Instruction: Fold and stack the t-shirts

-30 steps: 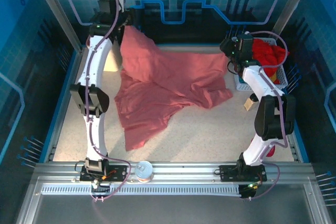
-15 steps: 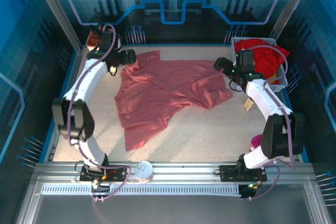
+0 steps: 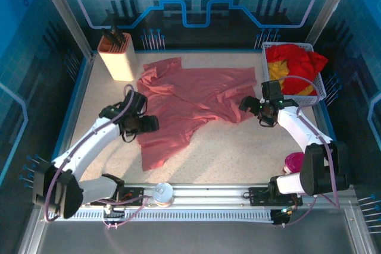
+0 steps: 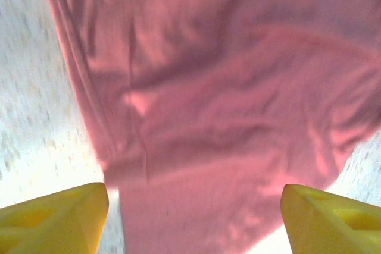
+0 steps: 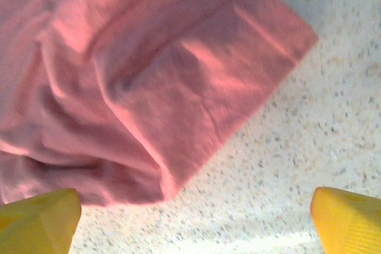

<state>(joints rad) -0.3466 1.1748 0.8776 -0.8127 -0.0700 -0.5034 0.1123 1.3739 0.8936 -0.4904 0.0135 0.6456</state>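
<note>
The big shirt [image 3: 190, 102] is plain dusty salmon pink. The white mesh basket [image 3: 288, 45] holds a bright red shirt [image 3: 296, 62] and a yellow shirt [image 3: 302, 89]. The table [image 3: 238, 147] is cream with dark speckles. The left gripper [image 4: 193, 218] and the right gripper [image 5: 193, 218] have yellow fingers [image 4: 56, 215].

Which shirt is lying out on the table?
The big salmon-pink t-shirt, spread on the table; the red t-shirt and yellow t-shirt sit bunched in the basket.
</note>
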